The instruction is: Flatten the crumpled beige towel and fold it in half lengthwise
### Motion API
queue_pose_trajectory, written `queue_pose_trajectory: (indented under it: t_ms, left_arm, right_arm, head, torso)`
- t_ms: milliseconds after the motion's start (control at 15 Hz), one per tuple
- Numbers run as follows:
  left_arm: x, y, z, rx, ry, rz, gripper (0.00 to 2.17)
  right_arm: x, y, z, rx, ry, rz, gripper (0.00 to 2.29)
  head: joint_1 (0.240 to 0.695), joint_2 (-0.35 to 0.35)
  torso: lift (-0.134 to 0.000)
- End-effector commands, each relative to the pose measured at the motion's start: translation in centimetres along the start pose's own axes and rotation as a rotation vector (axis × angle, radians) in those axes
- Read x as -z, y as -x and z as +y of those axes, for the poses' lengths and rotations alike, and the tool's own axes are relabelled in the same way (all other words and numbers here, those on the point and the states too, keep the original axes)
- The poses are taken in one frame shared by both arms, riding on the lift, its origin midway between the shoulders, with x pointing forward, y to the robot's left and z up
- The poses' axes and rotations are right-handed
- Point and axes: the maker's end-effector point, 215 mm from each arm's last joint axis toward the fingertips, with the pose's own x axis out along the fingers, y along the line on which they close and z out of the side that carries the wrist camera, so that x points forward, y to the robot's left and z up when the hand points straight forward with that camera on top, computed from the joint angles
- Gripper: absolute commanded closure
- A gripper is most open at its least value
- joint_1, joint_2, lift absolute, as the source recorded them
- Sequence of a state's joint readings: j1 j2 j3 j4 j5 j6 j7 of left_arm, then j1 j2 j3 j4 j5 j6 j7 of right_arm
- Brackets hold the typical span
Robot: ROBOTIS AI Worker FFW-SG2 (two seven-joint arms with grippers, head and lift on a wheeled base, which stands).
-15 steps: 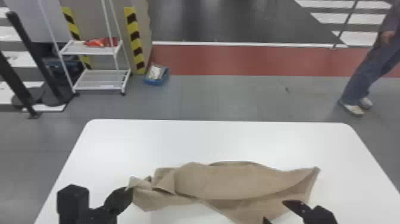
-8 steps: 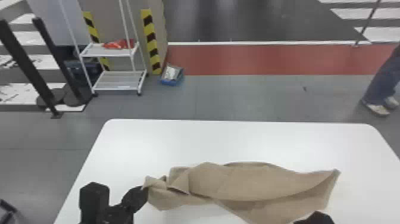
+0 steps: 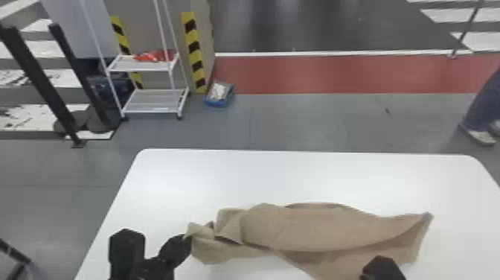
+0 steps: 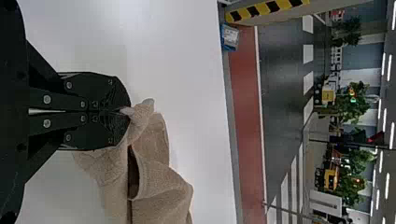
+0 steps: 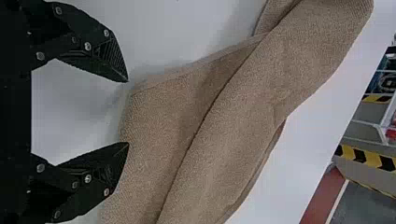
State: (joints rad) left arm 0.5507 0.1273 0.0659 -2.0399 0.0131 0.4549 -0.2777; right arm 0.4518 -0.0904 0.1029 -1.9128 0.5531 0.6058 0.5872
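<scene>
- Across the near part of the smooth white table with rounded corners (image 3: 297, 175) lies the crumpled beige cloth towel (image 3: 312, 227), stretched roughly side to side and nowhere near flat. One layer flops over another along its length, and the robot's left end is a twisty little bunch.
- Left hand first: the black two-fingered left gripper (image 4: 130, 110) has its flat fingers pinched together on a bit of towel at that bunched end, with a small tip of cloth poking out past them. Looks like a decent hold to me.
- Over on the other side, the black two-fingered right gripper (image 5: 127, 112) has its fingers spread wide with nothing between them gripped. One fingertip is just beside a towel corner, the other overlaps the cloth in the right wrist view. Can't tell if it's touching.
- Step-wise, I'd call this the flattening stage, specifically getting a second grip. No proper lengthwise fold yet, imo; that overlap reads as crumple.
- Next move, if you ask me: get the right fingers around that corner or edge, one layer only, then pull gently away from the left to open up the overlap. Grab both layers and the crease probably just comes along for the ride, lol.
</scene>
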Motion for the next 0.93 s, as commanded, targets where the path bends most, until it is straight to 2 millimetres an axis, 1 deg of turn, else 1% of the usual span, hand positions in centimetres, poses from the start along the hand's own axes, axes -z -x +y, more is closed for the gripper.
queue_pose_trajectory:
  t_ms: [0,200,267,333,400,467,533,600,667,800,867]
  left_arm:
    - [0.1,0.0,0.0,0.000,-0.001,0.000,1.41]
    - [0.4,-0.1,0.1,-0.003,-0.004,0.006,1.41]
    - [0.2,0.0,0.1,-0.003,-0.005,0.001,1.41]
    - [0.2,0.0,0.1,-0.003,-0.006,0.003,1.42]
    - [0.1,0.0,0.1,-0.003,-0.007,0.000,1.42]
    - [-0.1,0.1,0.2,-0.004,-0.006,-0.003,1.42]
    - [-0.3,0.3,0.3,-0.006,-0.008,-0.006,1.42]
    - [-0.8,0.7,0.2,-0.006,-0.011,-0.016,1.42]
    - [-1.6,1.1,0.3,-0.009,-0.014,-0.032,1.42]
    - [-3.4,2.3,0.3,-0.014,-0.021,-0.065,1.42]
    - [-4.3,2.9,0.4,-0.018,-0.024,-0.081,1.42]
  right_arm:
    - [-0.2,-0.9,0.2,-0.007,0.005,0.014,0.47]
    - [-0.3,-1.3,-0.1,0.002,0.013,0.027,0.47]
    - [-0.1,-1.4,-0.4,0.008,0.016,0.037,0.68]
    - [0.0,-1.5,-0.6,0.013,0.018,0.043,0.96]
    - [0.2,-1.4,-1.0,0.019,0.017,0.045,1.42]
    - [0.3,-1.0,-1.6,0.028,0.006,0.039,1.80]
    - [-0.1,-0.1,-2.6,0.036,-0.006,0.008,1.95]
    - [-1.0,1.2,-3.6,0.040,-0.036,-0.038,1.95]
    - [-1.8,2.9,-5.2,0.050,-0.069,-0.084,1.95]
    - [-3.4,6.4,-8.8,0.067,-0.148,-0.170,1.95]
    - [-3.7,8.1,-10.8,0.070,-0.203,-0.208,1.95]
  head:
    - [0.695,0.079]
    - [0.695,0.090]
    - [0.695,0.091]
    - [0.695,0.091]
    - [0.695,0.087]
    - [0.695,0.084]
    - [0.695,0.079]
    - [0.695,0.073]
    - [0.695,0.067]
    - [0.695,0.038]
    - [0.695,0.022]
  torso:
    - [0.000]
    - [0.000]
    - [0.000]
    - [0.000]
    - [0.000]
    - [0.000]
    - [0.000]
    - [0.000]
    - [0.000]
    - [0.000]
    - [0.000]
